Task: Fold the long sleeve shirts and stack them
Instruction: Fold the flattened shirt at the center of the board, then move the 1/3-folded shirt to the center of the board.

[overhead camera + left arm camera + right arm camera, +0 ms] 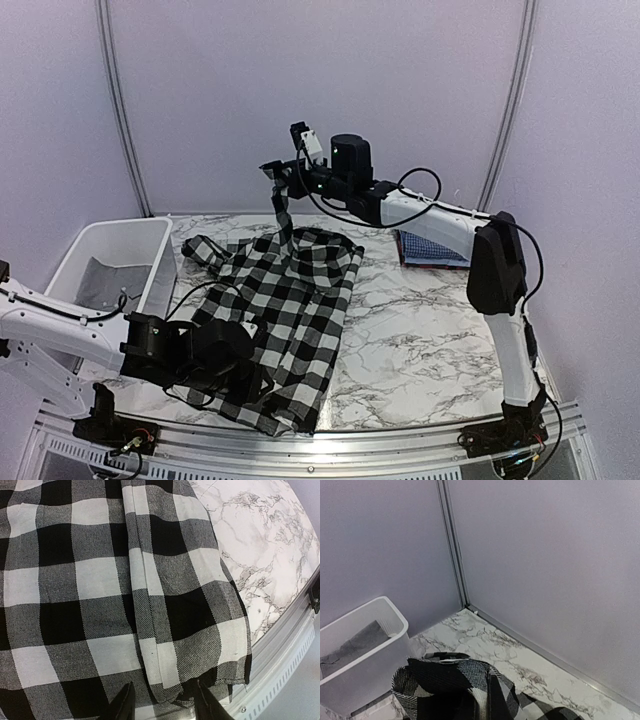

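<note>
Check shirt (300, 300): spread over the middle of the table (420, 340), running from the far left-centre down to the near edge. Body mostly flat, with long folds along its length. Near hem sits close to the table's front rail (280, 655).

Left gripper (165, 707): low over the near hem of the check shirt. In the left wrist view both fingers (121, 707) stand apart, tips down on the cloth, and a slightly bunched bit of hem lies in the gap. Jaws spread; no pinch visible. Left arm reaches in from the left side, its wrist over the shirt's near-left part.

Right gripper (272, 172): raised well above the far side of the table, jaws pressed together on a narrow strip of the check shirt. The strip (284, 215) hangs straight down from it to the far edge of the shirt body; looks like a sleeve, cannot confirm. In the right wrist view the gripped cloth bunches at the bottom of the frame; own fingers not visible there.

Blue shirt (430, 247): lies flat on the far right of the table, partly hidden behind the right arm, well apart from the check shirt. Fold state cannot be judged from here.

Bin (162, 275): white, at the far left of the table, just beside the check shirt's left edge. Grey cloth (105, 280) lies inside it
</note>
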Controlling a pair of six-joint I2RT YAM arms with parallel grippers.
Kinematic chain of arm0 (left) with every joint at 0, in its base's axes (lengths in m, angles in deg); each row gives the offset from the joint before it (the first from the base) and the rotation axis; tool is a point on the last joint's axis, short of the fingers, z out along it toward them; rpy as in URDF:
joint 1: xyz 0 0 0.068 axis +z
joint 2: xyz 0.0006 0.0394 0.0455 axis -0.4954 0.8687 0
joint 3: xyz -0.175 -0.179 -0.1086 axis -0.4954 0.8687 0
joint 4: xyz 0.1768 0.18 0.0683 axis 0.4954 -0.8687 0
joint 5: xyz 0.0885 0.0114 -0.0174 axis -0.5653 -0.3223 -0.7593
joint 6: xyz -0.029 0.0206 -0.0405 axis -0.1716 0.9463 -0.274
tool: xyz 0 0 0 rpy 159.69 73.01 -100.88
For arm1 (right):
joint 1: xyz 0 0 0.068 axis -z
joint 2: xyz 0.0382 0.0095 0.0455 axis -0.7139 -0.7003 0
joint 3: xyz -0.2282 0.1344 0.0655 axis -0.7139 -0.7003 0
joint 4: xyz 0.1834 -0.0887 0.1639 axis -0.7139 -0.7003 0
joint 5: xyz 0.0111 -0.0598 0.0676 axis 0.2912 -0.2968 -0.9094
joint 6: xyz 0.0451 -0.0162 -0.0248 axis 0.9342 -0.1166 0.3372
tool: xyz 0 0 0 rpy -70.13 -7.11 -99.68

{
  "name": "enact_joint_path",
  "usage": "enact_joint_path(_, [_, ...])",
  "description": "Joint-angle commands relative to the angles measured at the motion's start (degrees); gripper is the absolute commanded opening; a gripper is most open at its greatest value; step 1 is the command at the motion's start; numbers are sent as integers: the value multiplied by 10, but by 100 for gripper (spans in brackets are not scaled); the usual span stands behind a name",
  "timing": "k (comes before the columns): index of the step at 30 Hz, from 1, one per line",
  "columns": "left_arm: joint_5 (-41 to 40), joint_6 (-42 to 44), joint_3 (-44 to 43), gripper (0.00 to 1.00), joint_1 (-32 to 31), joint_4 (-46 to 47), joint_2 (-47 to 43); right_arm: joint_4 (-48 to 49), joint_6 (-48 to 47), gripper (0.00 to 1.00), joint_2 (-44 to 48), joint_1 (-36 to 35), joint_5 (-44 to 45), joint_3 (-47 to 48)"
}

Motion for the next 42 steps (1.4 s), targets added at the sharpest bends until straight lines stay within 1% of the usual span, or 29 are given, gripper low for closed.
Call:
enact_joint_path(1, [5, 32, -23, 36, -1, -26, 16, -34, 25, 0, 46, -4, 30, -35])
enact_joint_path(3, [10, 43, -33, 31, -1, -26, 27, -46, 29, 0, 61, -3, 34, -53])
enact_joint_path(6, [26, 56, -44, 31, -1, -27, 42, -47, 39, 0, 89, -4, 41, -95])
enact_joint_path(8, [41, 64, -52, 34, -1, -26, 53, -43, 46, 0, 108, -5, 47, -125])
enact_joint_path(10, [44, 70, -59, 41, -1, -26, 61, -44, 52, 0, 122, -4, 49, -153])
enact_joint_path(12, [38, 74, -62, 43, -1, -27, 70, -48, 59, 0, 133, -5, 51, -174])
enact_joint_path(14, [32, 74, -64, 43, 0, -27, 81, -49, 68, 0, 146, -7, 52, -198])
enact_joint_path(16, [29, 73, -67, 38, 0, -26, 96, -45, 77, 0, 158, -8, 54, -227])
enact_joint_path(20, [34, 70, -67, 13, 0, -27, 110, -41, 87, 0, 172, -11, 69, -283])
enact_joint_path(23, [40, 66, -58, 0, 1, -27, 100, -47, 100, 0, 178, -11, 99, -324])
enact_joint_path(28, [56, 59, -37, 0, 0, -27, 86, -44, 133, 0, 179, -3, 150, -394])
enact_joint_path(30, [61, 61, -34, 0, 0, -27, 89, -39, 150, 0, 173, 6, 157, -414])
enact_joint_path(34, [67, 64, -45, 0, 0, -26, 103, -34, 168, 0, 137, 28, 145, -407])
enact_joint_path(36, [69, 67, -50, 0, 0, -25, 113, -38, 177, 0, 112, 38, 122, -393])
enact_joint_path(42, [77, 63, -59, 0, 4, -19, 145, -91, 181, 0, 22, 58, 126, -318])
